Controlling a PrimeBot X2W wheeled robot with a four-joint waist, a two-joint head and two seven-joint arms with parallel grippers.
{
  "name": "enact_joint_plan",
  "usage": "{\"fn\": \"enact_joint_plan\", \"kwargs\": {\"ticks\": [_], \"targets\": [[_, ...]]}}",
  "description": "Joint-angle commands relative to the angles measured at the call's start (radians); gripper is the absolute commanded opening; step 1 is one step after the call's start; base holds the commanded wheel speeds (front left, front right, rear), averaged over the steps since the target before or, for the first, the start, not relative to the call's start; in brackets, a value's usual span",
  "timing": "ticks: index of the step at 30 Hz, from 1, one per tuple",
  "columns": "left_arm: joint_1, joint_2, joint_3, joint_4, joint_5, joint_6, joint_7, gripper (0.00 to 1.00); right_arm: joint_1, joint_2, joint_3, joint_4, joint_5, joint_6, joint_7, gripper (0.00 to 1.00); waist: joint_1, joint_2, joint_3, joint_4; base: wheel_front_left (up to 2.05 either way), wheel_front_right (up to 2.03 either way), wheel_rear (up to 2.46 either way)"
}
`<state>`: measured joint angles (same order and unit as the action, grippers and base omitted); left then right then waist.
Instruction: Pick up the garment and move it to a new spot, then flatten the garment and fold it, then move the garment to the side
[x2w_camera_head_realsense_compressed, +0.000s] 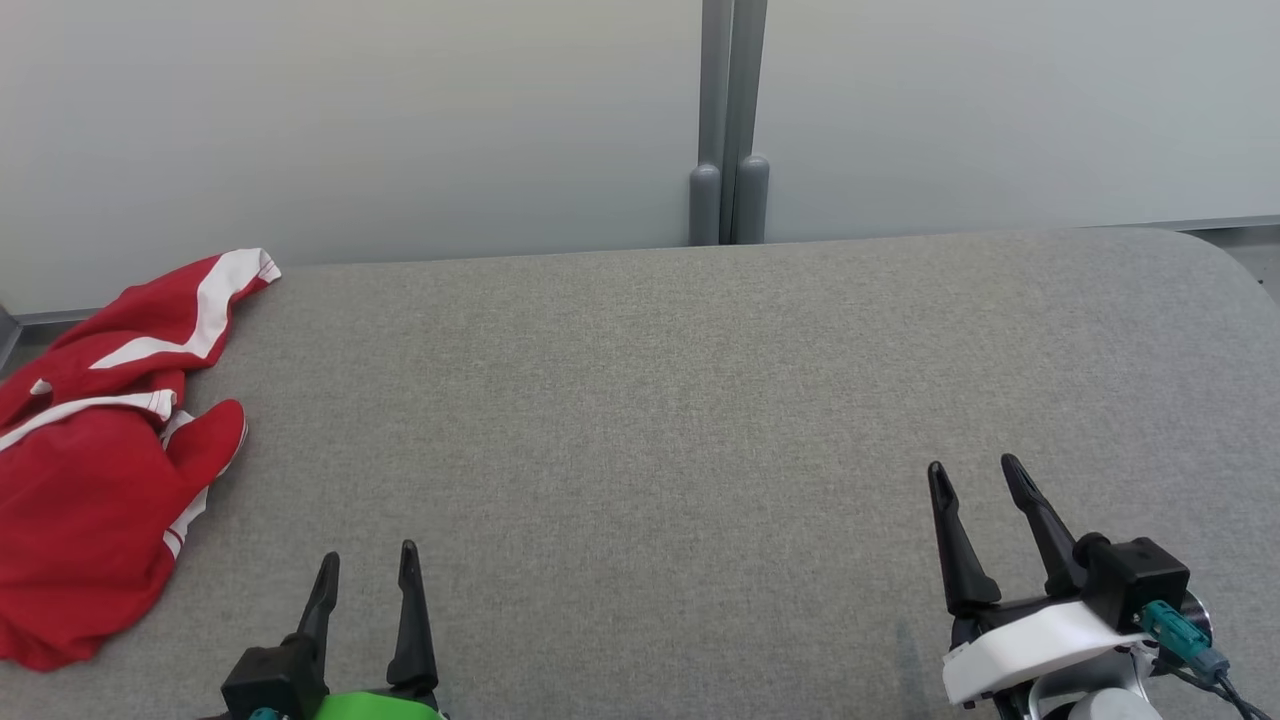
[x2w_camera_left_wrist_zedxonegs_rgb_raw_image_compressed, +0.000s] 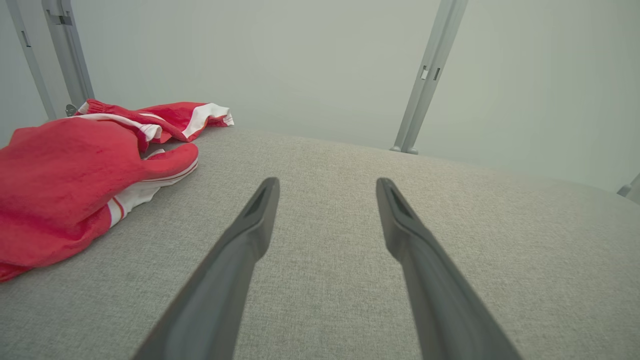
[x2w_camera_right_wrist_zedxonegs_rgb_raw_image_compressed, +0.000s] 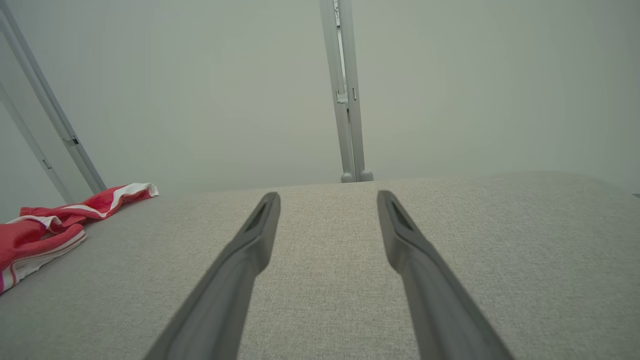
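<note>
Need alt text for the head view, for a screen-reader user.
A crumpled red garment with white stripes lies at the far left of a grey fabric-covered table, with neither gripper touching it. The left gripper and right gripper sit open and empty at the lower left and lower right, fingers pointing toward a pale wall behind the table.

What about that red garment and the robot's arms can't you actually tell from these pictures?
- Red garment: head view, the left edge cuts it off; its own crumpled folds hide what kind it is.
- Left gripper: head view, the bottom edge cuts off its arm.
- Table: head view, its near side lies beyond the bottom edge.
</note>
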<state>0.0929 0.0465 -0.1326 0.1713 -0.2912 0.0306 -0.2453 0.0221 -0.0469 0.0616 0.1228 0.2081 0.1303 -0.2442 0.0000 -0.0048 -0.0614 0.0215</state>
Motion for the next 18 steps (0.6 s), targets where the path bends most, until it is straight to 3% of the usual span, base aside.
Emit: {"fn": "enact_joint_plan", "kwargs": {"ticks": [1, 9, 18], "targets": [[-0.006, 0.007, -0.005, 0.003, 0.023, 0.006, -0.008, 1.0, -0.009, -0.005, 0.003, 0.001, -0.024, 0.001, -0.01, 1.0, 0.0, 0.0045, 0.0, 0.0, 0.0, 0.0, 0.0], [-0.005, 0.007, -0.015, 0.008, 0.069, 0.011, -0.024, 1.0, -0.011, -0.006, 0.005, 0.006, -0.074, 0.001, -0.023, 1.0, 0.0, 0.0048, 0.0, 0.001, 0.0, 0.0, 0.0], [-0.01, 0.007, -0.009, 0.029, 0.024, 0.003, -0.019, 1.0, -0.008, -0.006, 0.005, 0.011, -0.062, 0.001, -0.022, 1.0, 0.0, 0.0048, -0.001, 0.002, 0.0, 0.0, 0.0]]}}
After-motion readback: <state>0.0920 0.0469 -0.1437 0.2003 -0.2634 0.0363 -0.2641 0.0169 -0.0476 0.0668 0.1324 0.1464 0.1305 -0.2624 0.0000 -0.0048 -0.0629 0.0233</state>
